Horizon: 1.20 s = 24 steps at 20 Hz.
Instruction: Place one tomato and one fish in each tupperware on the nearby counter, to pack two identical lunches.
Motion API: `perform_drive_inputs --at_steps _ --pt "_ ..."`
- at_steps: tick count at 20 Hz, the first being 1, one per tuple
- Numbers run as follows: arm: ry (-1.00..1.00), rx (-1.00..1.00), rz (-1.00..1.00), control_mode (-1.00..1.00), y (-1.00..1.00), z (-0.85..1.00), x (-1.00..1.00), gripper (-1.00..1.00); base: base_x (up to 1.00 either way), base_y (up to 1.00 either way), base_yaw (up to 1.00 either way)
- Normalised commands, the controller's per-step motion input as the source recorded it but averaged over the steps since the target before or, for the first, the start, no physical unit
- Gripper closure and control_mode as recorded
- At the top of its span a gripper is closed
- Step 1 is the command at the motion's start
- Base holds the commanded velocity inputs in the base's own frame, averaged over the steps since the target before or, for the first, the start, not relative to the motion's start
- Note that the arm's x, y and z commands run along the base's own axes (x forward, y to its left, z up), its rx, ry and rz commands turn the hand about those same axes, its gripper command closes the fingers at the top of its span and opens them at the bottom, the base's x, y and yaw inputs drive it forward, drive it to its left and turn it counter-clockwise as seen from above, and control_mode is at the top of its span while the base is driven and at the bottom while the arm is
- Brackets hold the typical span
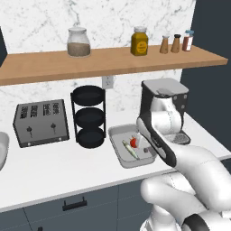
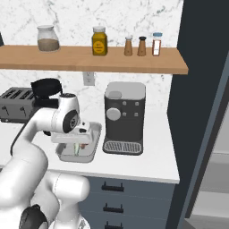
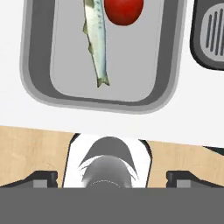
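A light-grey tupperware (image 1: 118, 145) (image 2: 91, 138) (image 3: 168, 52) sits on the white counter (image 1: 54, 171), just left of the coffee machine. Inside it lie a slender silvery-green fish (image 1: 129, 150) (image 3: 97, 43) and a glossy red tomato (image 1: 134, 143) (image 3: 124, 11), side by side and nearly touching. My gripper (image 3: 113, 178) hangs above the tray's near end, open, with nothing between its fingertips (image 3: 43, 178). In the left base view my white forearm and hand cover the tray's right side.
A black and silver coffee machine (image 1: 169, 101) (image 2: 124, 117) stands right of the tray, its drip grate (image 3: 212, 35) close by. A black three-tier stand (image 1: 89, 117) and a toaster (image 1: 41, 122) stand to the left. A wooden shelf (image 1: 108, 61) with jars runs overhead.
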Motion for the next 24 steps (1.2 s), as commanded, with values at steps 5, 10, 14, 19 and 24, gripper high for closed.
perform_drive_inputs --at_steps 5,10,14,19,24 --pt "-0.08 0.0 0.0 -1.0 -0.05 0.81 -0.85 -1.0 0.0 0.0 0.0" --pt "-0.1 0.0 0.0 -1.0 -0.03 0.91 -0.58 -1.0 0.0 0.0 0.0" --pt "-0.04 0.01 0.03 -1.0 0.0 0.04 -0.28 -1.0 0.0 0.0 0.0" --pt "0.0 0.0 0.0 -1.0 0.0 0.0 0.0 -1.0 0.0 0.0 0.0" --pt "0.0 0.0 0.0 1.0 0.0 0.0 -0.08 -1.0 -0.79 -0.23 -0.08"
